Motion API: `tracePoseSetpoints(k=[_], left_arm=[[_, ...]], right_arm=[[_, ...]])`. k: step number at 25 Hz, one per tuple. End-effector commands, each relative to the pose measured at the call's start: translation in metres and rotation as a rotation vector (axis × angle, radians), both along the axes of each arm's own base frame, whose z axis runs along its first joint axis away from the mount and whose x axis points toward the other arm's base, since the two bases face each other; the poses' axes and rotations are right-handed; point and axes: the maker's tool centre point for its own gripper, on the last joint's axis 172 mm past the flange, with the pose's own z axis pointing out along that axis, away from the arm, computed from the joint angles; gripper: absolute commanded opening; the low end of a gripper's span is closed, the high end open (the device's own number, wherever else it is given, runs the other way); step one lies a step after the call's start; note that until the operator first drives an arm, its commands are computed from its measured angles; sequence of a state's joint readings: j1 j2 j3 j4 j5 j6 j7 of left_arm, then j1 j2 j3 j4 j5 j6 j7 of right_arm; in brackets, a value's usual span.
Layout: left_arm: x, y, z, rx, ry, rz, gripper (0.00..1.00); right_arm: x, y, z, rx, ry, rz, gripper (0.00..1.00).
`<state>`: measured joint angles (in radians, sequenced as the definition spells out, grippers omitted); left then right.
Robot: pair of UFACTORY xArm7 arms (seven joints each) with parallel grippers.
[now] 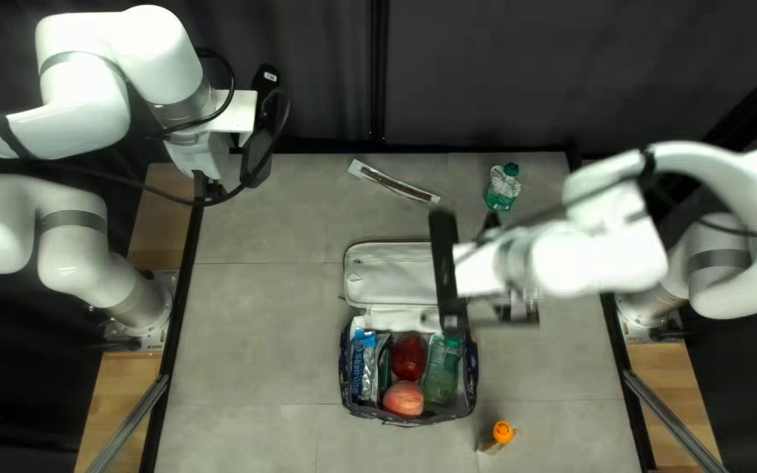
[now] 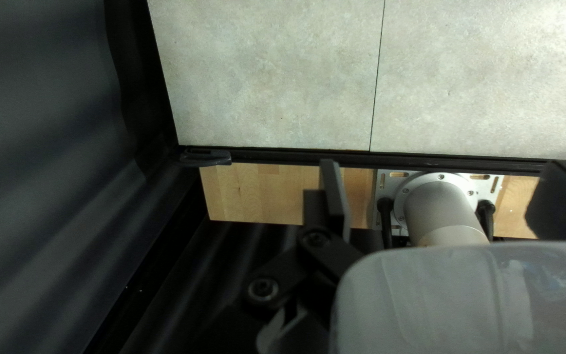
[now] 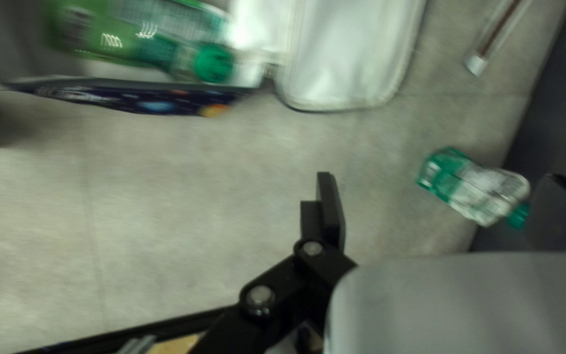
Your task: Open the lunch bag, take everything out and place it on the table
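Observation:
The lunch bag (image 1: 352, 387) lies unzipped near the table's front, its white-lined lid (image 1: 385, 272) flipped back. Inside it are a blue-wrapped bar (image 1: 363, 364), a dark red apple (image 1: 409, 356), a pink apple (image 1: 403, 399) and a green bottle (image 1: 442, 369). My right gripper (image 1: 445, 272) hovers open and empty over the lid's right edge. In the right wrist view the bag's green bottle (image 3: 165, 39) and the lid (image 3: 352, 54) lie ahead of that gripper (image 3: 440, 179). My left gripper (image 1: 259, 125) is raised at the far left corner, open and empty (image 2: 442, 167).
On the table lie a wrapped snack stick (image 1: 393, 180) and a clear green-capped water bottle (image 1: 502, 187) at the back, the bottle (image 3: 469, 187) close beside my right gripper. A small orange-capped bottle (image 1: 500, 435) stands right of the bag. Bare grey tabletop (image 1: 260, 328) spreads left of it.

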<state>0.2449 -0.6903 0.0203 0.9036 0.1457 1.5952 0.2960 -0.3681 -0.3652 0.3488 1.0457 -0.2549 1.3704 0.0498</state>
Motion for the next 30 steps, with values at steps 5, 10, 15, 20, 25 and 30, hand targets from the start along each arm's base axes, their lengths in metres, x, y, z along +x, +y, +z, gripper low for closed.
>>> tracePoseSetpoints(k=[5, 10, 15, 20, 25, 30], left_arm=[[0.000, 0.000, 0.000, 0.000, 0.000, 0.000, 1.00], [0.000, 0.000, 0.000, 0.000, 0.000, 0.000, 1.00], [0.000, 0.000, 0.000, 0.000, 0.000, 0.000, 1.00], [0.000, 0.000, 0.000, 0.000, 0.000, 0.000, 1.00], [0.055, -0.026, 0.034, 0.065, 0.008, -0.034, 1.00], [0.160, -0.134, -0.016, 0.049, 0.034, -0.108, 1.00]], right_arm=[[-0.064, -0.091, 0.068, 0.007, -0.036, -0.127, 1.00], [-0.088, -0.125, 0.098, 0.043, -0.039, -0.147, 1.00], [-0.121, -0.172, 0.118, 0.066, -0.050, -0.196, 1.00], [-0.124, -0.176, 0.119, 0.068, -0.052, -0.206, 1.00], [-0.124, -0.176, 0.119, 0.068, -0.052, -0.206, 1.00], [-0.124, -0.176, 0.119, 0.068, -0.052, -0.206, 1.00]])
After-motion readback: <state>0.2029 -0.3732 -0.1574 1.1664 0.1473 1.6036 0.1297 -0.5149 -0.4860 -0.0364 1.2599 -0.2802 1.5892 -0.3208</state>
